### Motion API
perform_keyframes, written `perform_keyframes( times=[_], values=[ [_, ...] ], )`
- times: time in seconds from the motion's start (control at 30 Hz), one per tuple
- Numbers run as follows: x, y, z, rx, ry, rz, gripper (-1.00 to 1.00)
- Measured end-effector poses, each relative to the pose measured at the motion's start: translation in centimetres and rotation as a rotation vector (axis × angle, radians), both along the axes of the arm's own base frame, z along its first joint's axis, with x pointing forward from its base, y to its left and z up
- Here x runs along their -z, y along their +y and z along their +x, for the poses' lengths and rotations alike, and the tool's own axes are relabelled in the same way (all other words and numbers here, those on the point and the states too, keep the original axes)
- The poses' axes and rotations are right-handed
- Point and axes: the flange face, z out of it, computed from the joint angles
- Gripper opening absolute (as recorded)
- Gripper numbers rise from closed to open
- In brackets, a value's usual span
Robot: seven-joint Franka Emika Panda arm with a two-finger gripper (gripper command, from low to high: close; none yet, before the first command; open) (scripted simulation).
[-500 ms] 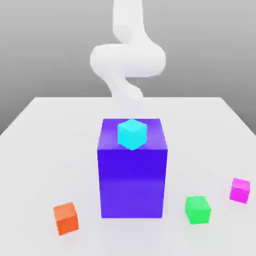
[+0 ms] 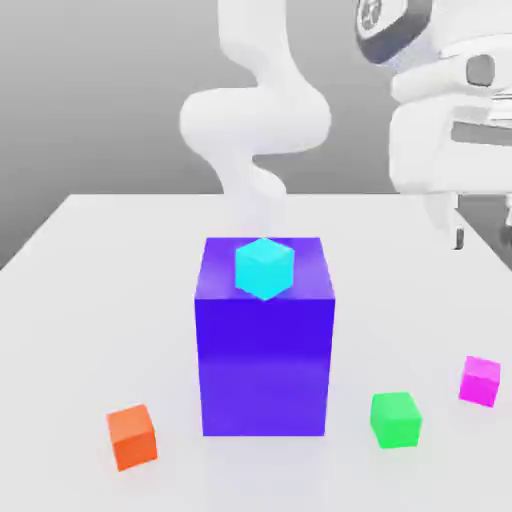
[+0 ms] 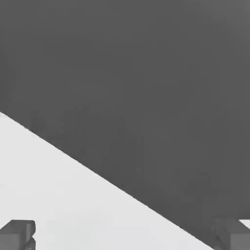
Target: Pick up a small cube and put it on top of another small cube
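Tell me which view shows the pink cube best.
The exterior view: the pink cube sits in full sight on the white table, toward that view's right, apart from the green cube. The hand view looks across the table's edge to a grey backdrop past its two fingertips, so it gives nothing of the cube.

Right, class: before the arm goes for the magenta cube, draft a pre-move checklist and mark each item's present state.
1. Gripper open, nothing between its fingers: ok.
2. Magenta cube resting on the table, apart from other things: ok.
3. Green cube, nearest neighbour, standing apart from it: ok.
4. Gripper directly above the magenta cube: not ok; it hangs high, farther back.
5. Target cube's top bare: ok for the magenta cube.
6. Cyan cube sits atop the blue-purple block: ok.
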Motion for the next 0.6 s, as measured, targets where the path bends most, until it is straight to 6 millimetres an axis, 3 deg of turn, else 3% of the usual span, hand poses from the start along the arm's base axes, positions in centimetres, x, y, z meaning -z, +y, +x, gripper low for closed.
perform_keyframes(
  times=[0.17, 0.33, 0.5, 0.53, 0.6],
  values=[
    [9.5, 6.3, -5.6, -0.236, 0.139, -0.054, 0.0],
    [17.6, 9.2, -11.6, -0.412, 0.274, -0.077, 0.0],
    [23.3, 9.6, -12.5, -0.436, 0.292, -0.076, 0.0],
    [24.3, 9.6, -12.6, -0.437, 0.293, -0.078, -1.0],
    [24.3, 9.6, -12.6, -0.437, 0.293, -0.078, -1.0]
  ],
)
